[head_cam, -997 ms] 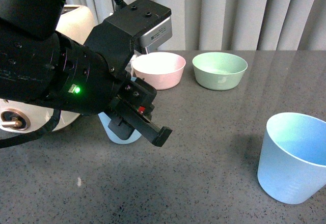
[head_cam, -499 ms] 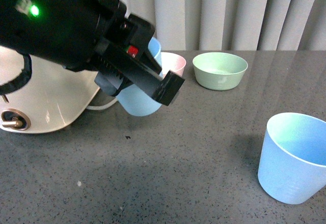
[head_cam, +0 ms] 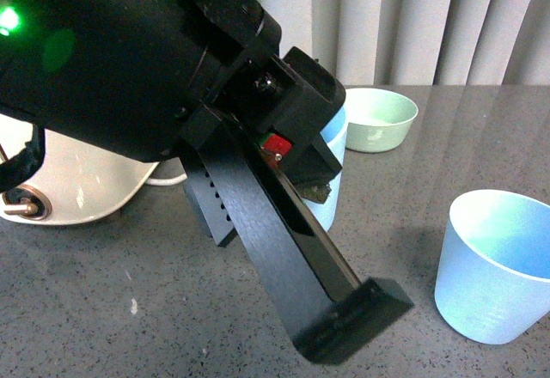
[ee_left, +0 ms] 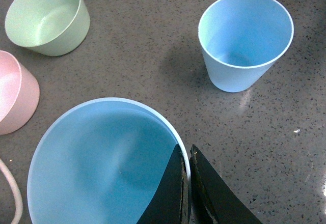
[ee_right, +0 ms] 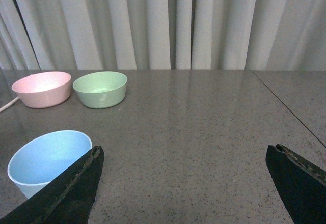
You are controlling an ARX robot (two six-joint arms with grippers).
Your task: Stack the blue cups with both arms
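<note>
Left gripper (ee_left: 186, 151): fingers pinched on the rim of one blue cup (ee_left: 107, 158), one inside and one outside, seen only in the left wrist view. In the front view the left arm (head_cam: 129, 60) hides most of this cup and all of the pink bowl (ee_left: 12, 99). Right gripper (ee_right: 186, 183): spread wide, empty. Second blue cup (head_cam: 494, 266) stands near right, with the green bowl (head_cam: 378, 118) farther back.

light: bright, even | glare: table (ee_left: 305, 173) sheen | blur: left arm (head_cam: 103, 60) soft
</note>
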